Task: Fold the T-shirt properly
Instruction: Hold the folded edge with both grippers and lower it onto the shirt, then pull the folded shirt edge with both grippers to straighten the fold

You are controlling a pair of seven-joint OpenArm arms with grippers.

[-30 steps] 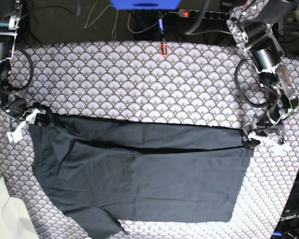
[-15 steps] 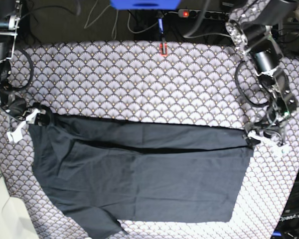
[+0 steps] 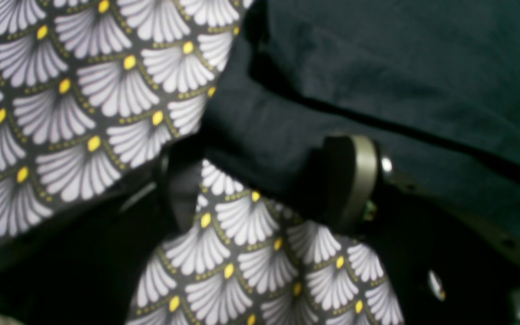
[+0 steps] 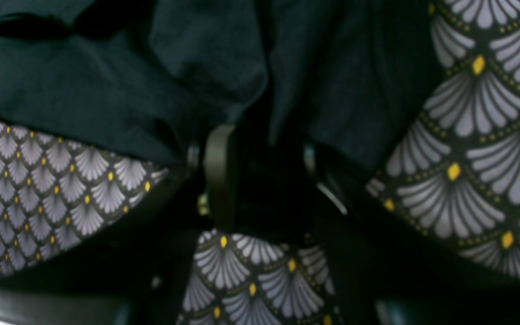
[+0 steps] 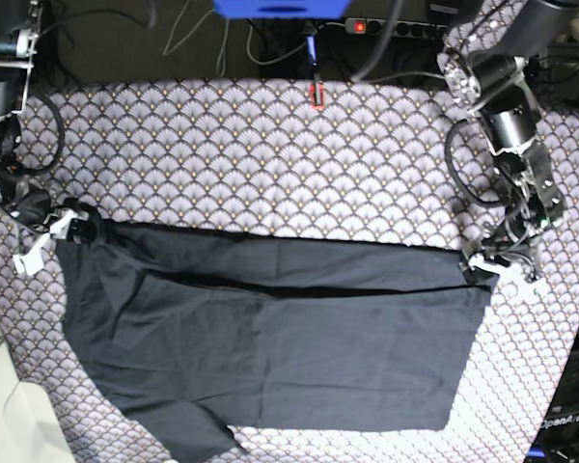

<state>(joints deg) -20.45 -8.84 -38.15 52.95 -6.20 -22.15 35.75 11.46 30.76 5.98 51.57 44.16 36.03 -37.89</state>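
The T-shirt [image 5: 270,338] is plain black, soft and matte, with no print. It lies spread flat across the near half of the scene, its long side running left to right. A narrow band along the far edge is folded over onto the body, leaving a dark crease line across its width. 1 short sleeve sticks out at the near left corner. The right edge is straight, the left edge slightly rumpled.
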